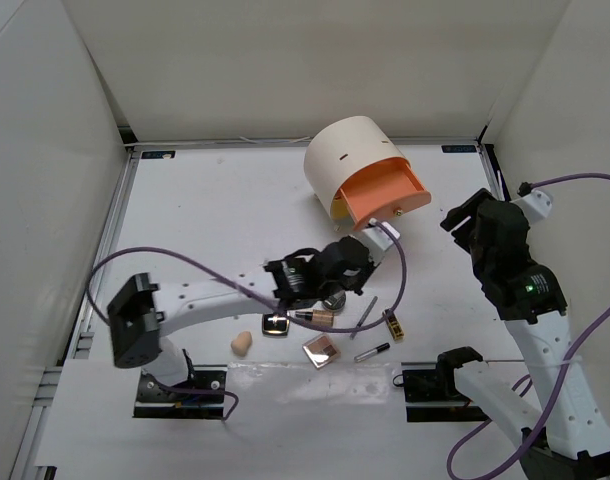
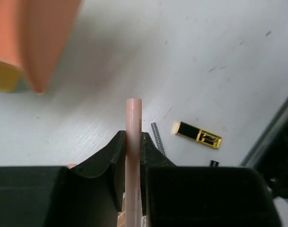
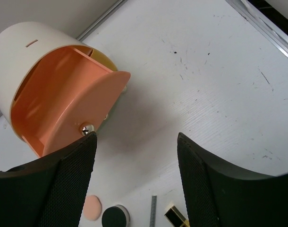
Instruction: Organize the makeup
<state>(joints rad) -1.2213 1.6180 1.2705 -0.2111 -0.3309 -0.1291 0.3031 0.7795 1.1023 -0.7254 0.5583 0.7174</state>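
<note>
The white surface [image 1: 215, 200] carries a cream round box [image 1: 347, 158] at 1 o'clock from its middle. The box has 1 orange drawer [image 1: 387, 192] standing out toward 4 o'clock.

The left arm reaches from its base at 7 o'clock across to the middle. Its left tool [image 2: 133, 137] is clenched on a pink tube [image 2: 133, 118], held just at 6 o'clock of the drawer. In the wrist view the tube sticks out past the fingertips toward 12 o'clock.

The right tool [image 3: 134, 156] hangs at 3 o'clock of the box. It is released, with its fingers apart and nothing between them.

The other makeup lies in a loose cluster at 6 o'clock of the surface, near the arm bases:
- 1 square compact [image 1: 276, 324] lies at the cluster's 9 o'clock side, and a 2nd one [image 1: 321, 349] lies at its 4 o'clock.
- A foundation bottle [image 1: 315, 316] lies on its side between the 2.
- A beige sponge [image 1: 242, 342] sits apart at 8 o'clock of the 1st compact.
- In the right wrist view a round black compact [image 3: 115, 217] lies with a peach puff [image 3: 92, 207] just beside it at 10 o'clock.
- A gold lipstick [image 1: 394, 325] lies at the cluster's 3 o'clock edge.
- A grey stick [image 1: 366, 313] lies near the lipstick at its 10 o'clock, and a black pen [image 1: 372, 352] at its 7 o'clock.
</note>
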